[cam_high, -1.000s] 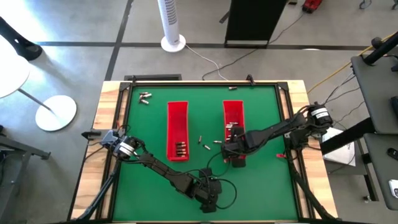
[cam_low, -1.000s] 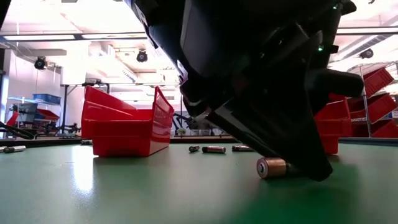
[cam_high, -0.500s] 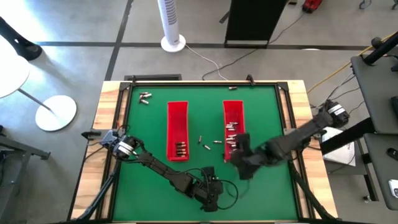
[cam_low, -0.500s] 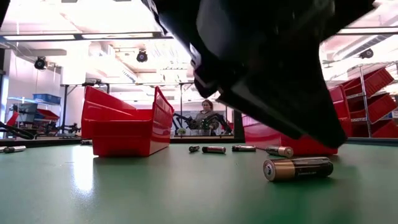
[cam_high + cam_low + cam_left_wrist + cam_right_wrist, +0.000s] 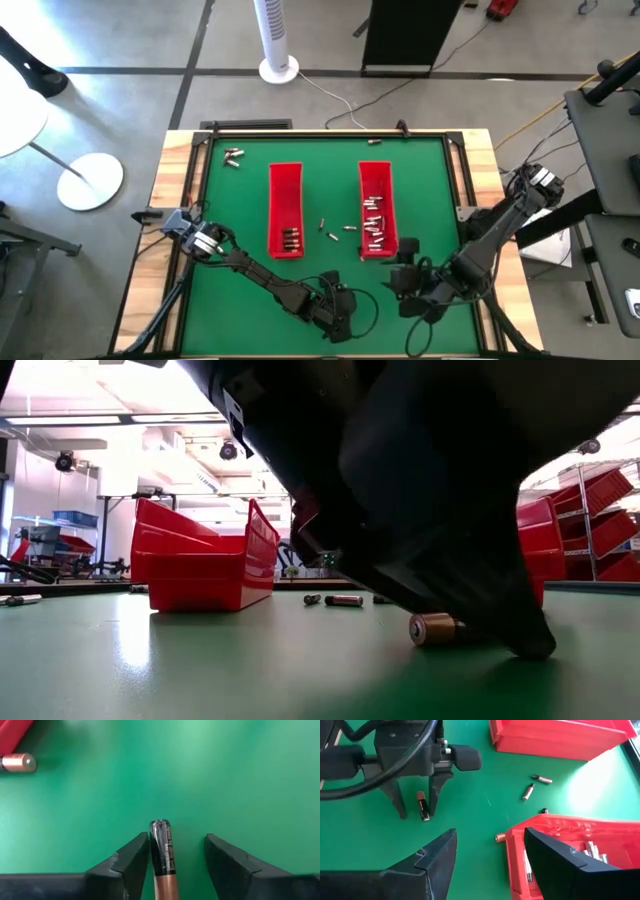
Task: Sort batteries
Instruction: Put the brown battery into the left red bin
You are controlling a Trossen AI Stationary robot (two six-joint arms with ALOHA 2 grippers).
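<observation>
left gripper (image 5: pixel 175 855) open astride battery (image 5: pixel 162 852) on counter (image 5: pixel 240 780) | centre first (it hugs one finger), then close | right gripper (image 5: pixel 490 855) open, empty

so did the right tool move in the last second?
Yes. In the high view the right tool has pulled back off the right red tray toward the table's near edge.

We can read no text anywhere. The battery (image 5: pixel 163 860) between the left end effector's fingers carries small print on its dark band, but we cannot make out a word, brand or number of it.
</observation>
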